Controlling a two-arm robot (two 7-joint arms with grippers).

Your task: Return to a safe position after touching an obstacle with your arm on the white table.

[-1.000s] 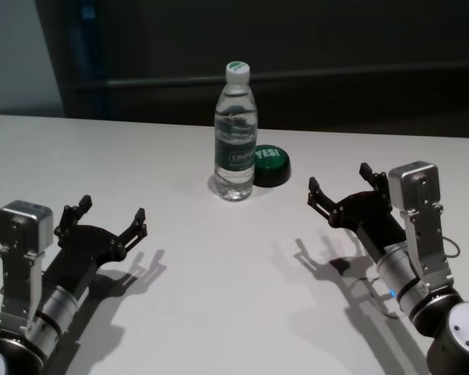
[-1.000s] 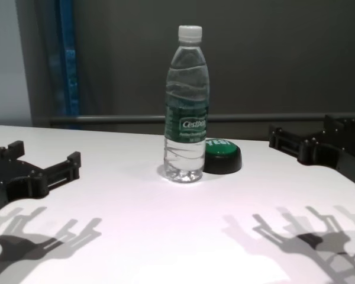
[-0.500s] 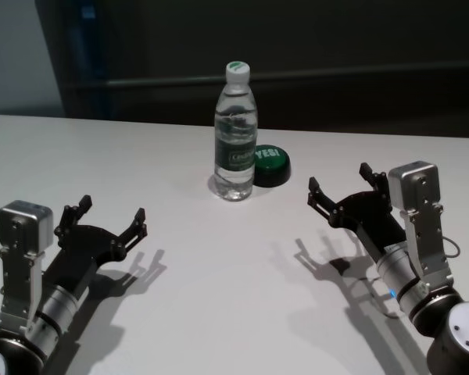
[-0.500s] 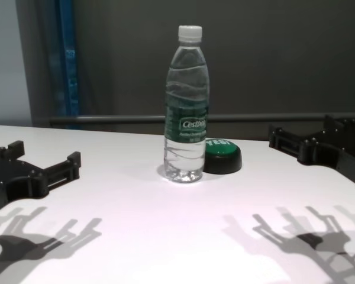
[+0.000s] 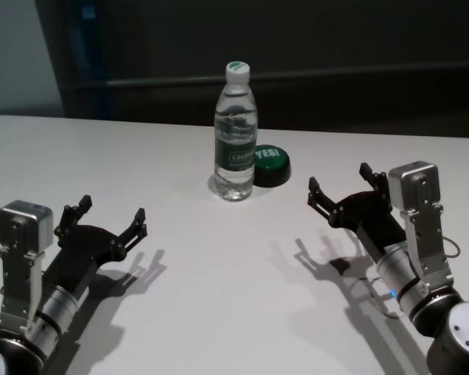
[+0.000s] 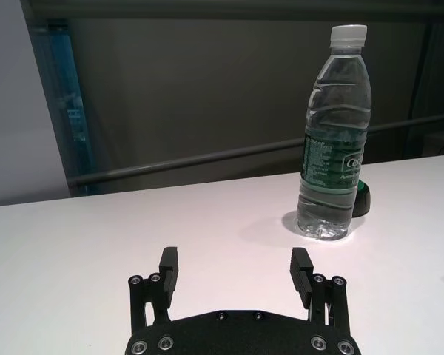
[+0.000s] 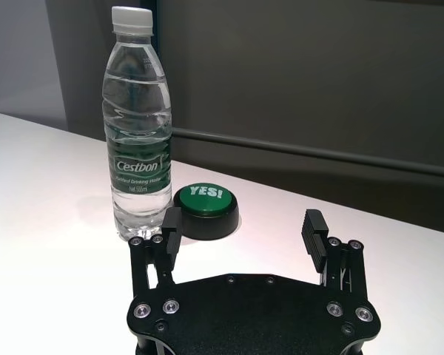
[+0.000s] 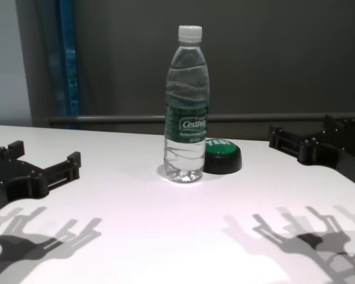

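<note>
The obstacle, a tall clear water bottle (image 5: 235, 141) with a white cap and green label, stands upright at the middle far side of the white table (image 5: 219, 297). My left gripper (image 5: 112, 209) hovers low over the table at the near left, open and empty, well short of the bottle (image 6: 334, 148). At the near right my right gripper (image 5: 338, 177) is also open and empty, apart from the bottle (image 7: 139, 133). The chest view shows the bottle (image 8: 187, 112) between the left gripper (image 8: 45, 152) and the right gripper (image 8: 302, 127).
A low round green button (image 5: 270, 166) on a black base, marked "YES!", sits right next to the bottle on its right side. A dark wall with a horizontal rail (image 8: 106, 119) runs behind the table's far edge.
</note>
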